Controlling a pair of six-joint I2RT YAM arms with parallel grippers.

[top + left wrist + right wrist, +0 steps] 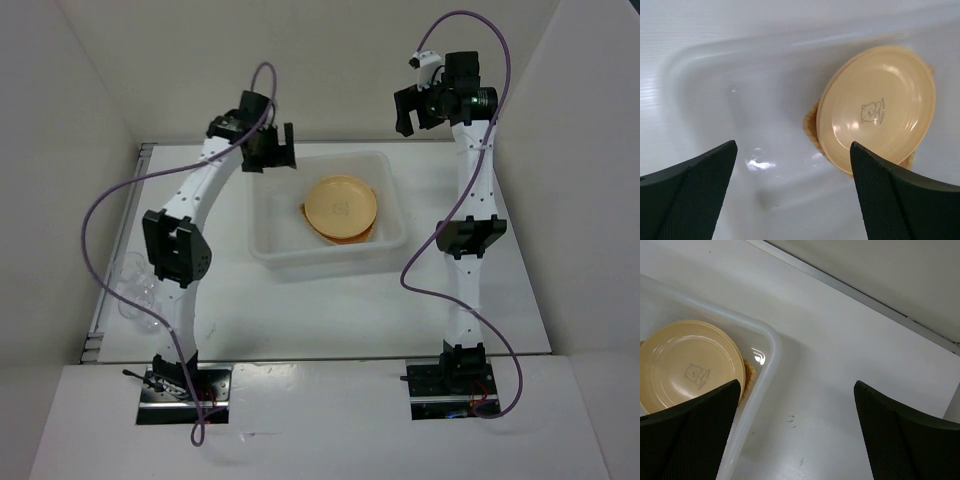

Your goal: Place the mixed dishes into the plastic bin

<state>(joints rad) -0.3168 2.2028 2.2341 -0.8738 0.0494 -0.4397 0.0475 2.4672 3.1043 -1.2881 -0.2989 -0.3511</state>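
Plate lies atop the basket dish inside the plastic bin, below and right of our left claw, jaws released, holding nothing. We see open bin floor beneath it. Our right claw, likewise released, hovers beyond the bin's corner above the table; the clear cup sits well apart, beside the left arm

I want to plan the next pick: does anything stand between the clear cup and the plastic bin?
No loose object does. Only the left arm's own elbow lies between the clear cup and the plastic bin in the top view.
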